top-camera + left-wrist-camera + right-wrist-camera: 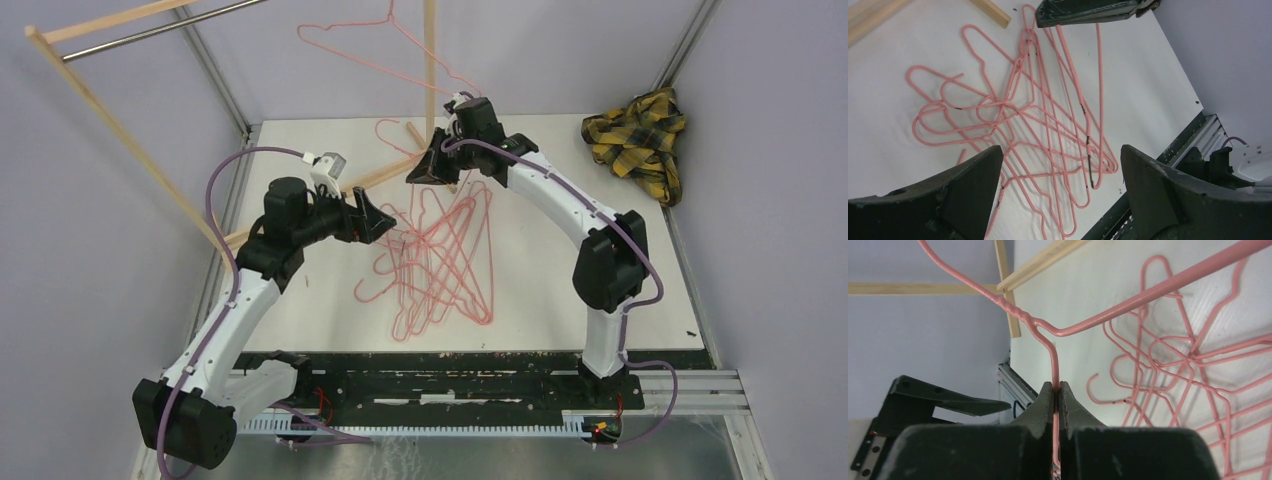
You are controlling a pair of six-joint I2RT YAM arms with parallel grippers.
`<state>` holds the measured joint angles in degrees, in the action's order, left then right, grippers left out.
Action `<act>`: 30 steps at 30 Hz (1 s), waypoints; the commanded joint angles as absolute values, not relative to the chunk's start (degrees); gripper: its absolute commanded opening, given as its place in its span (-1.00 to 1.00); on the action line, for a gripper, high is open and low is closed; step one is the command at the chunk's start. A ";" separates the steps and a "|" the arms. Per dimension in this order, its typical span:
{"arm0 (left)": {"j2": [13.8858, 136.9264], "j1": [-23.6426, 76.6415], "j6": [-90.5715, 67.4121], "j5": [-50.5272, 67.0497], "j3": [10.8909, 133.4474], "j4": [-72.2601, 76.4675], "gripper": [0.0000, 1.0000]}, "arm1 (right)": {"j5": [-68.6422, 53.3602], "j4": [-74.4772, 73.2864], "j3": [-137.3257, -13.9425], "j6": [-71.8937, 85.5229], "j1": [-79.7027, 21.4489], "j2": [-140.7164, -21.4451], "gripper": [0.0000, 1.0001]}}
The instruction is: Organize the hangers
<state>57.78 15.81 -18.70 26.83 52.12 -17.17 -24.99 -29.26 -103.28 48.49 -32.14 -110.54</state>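
Rack bar (160, 31) at 10 o'clock shows one hanger hung on it. Left jaws wide open, empty, hovering at the pile's 9 o'clock edge. Pile of hangers (445, 255) lies tangled mid-surface, maybe seven, too overlapped to count. Right jaws clamped on one hanger (1148, 295) just below its twisted neck, raised toward 12 o'clock, not on the bar. Task barely begun, whole pile left

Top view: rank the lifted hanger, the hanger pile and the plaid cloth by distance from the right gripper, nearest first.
1. lifted hanger: clamped in the right gripper's jaws, rising toward the back.
2. hanger pile: lying just in front of it, mid-scene.
3. plaid cloth: far right corner.
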 commanded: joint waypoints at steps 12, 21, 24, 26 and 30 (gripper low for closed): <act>57.56 15.82 -24.37 32.52 43.83 -5.05 0.91 | -33.39 -17.14 -115.39 64.02 -34.91 -117.55 -0.99; 61.49 15.82 -24.00 31.87 43.75 -3.75 0.89 | -36.87 -15.90 -115.90 66.52 -37.13 -117.08 -0.99; 62.56 15.83 -23.83 31.32 44.80 -3.58 0.84 | -38.19 -15.68 -114.38 66.98 -37.58 -116.77 -0.99; 63.18 15.83 -23.71 31.41 45.22 -3.59 0.68 | -38.52 -14.93 -112.98 67.27 -37.70 -116.25 -0.99; 64.21 15.82 -24.55 32.17 44.82 -3.49 0.01 | -38.95 -13.85 -112.87 67.88 -37.70 -116.16 -0.99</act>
<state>63.24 15.88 -22.61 32.29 42.89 -7.14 -34.39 -16.67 -112.40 64.71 -36.42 -118.69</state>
